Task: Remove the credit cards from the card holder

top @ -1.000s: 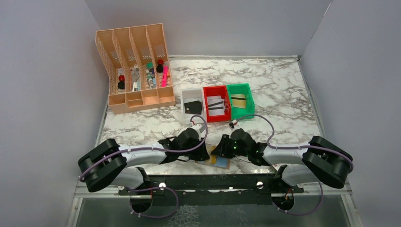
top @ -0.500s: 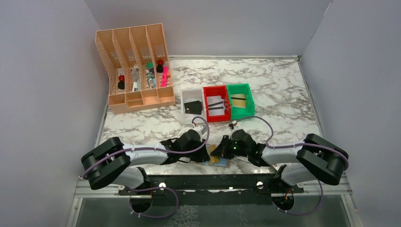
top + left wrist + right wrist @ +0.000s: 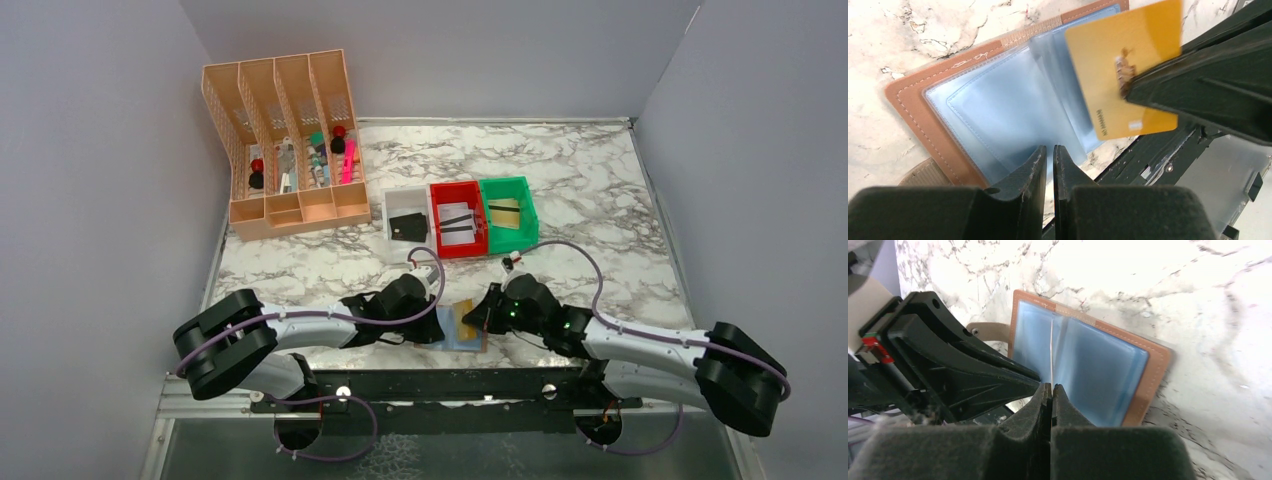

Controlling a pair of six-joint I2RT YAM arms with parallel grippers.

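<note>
Right claw (image 3: 1052, 386) clenching gold card (image 3: 1115, 60), left claw (image 3: 1048, 149) at card holder (image 3: 908, 107), grasp unclear

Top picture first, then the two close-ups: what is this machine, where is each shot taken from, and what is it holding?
A left arm and a right arm are bolted to a marble table. The top picture looks down from above and behind; each close-up comes from a wrist camera. On the table: a peach organizer, a white bin, a red bin, a green bin and an open brown card holder. The right tool pinches a gold card; the left tool seems to pinch the holder's edge.
</note>
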